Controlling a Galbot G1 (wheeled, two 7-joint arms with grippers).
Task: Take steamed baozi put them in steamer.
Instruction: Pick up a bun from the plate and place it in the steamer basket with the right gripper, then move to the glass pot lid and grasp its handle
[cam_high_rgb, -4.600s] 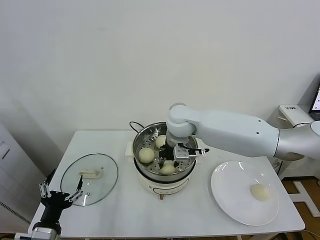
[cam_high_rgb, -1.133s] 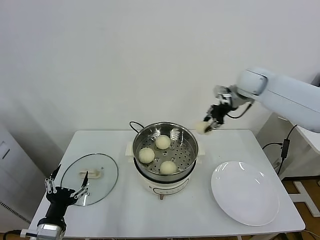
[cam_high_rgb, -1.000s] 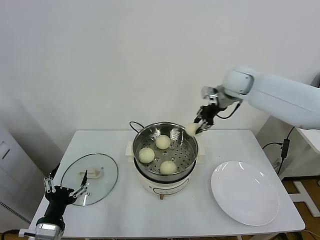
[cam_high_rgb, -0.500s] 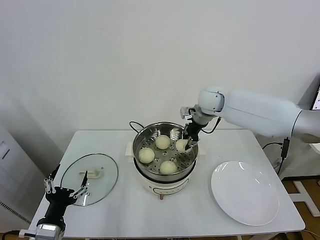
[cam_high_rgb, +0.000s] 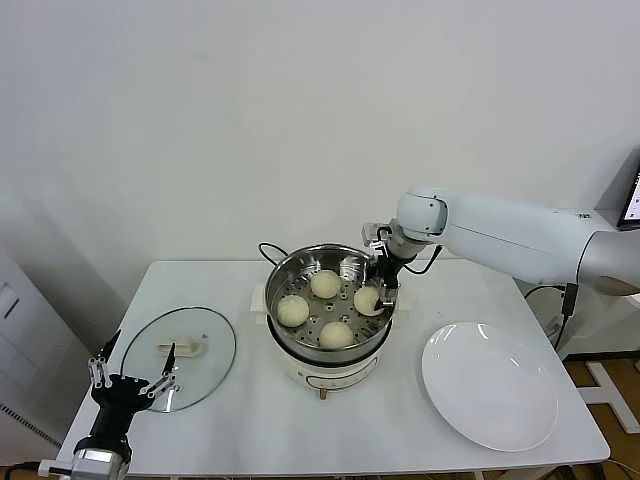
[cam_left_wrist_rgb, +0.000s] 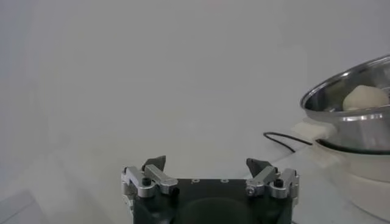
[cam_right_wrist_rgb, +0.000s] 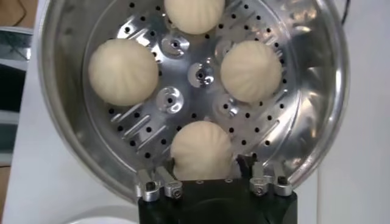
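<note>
The steamer (cam_high_rgb: 290, 262), a shiny perforated basket on a white cooker base, stands mid-table and holds several cream-white baozi (cam_high_rgb: 324, 283). My right gripper (cam_high_rgb: 383, 283) hangs inside its far right rim, open, fingers either side of the baozi (cam_high_rgb: 367, 299) that rests on the perforated floor. The right wrist view shows that baozi (cam_right_wrist_rgb: 202, 149) just ahead of the right gripper (cam_right_wrist_rgb: 208, 162), with three others (cam_right_wrist_rgb: 124, 72) spread over the basket (cam_right_wrist_rgb: 304, 128). My left gripper (cam_high_rgb: 130, 385) waits open at the table's front left corner, empty, also seen in the left wrist view (cam_left_wrist_rgb: 206, 163).
A glass lid (cam_high_rgb: 180, 358) with a white handle lies left of the steamer. A bare white plate (cam_high_rgb: 490, 385) sits at the front right. A black cord (cam_high_rgb: 270, 250) loops behind the cooker. The steamer (cam_left_wrist_rgb: 359, 115) shows far off in the left wrist view.
My right gripper carried a baozi from high on the right down into the steamer, set it on the floor and opened. The left arm stayed still.
</note>
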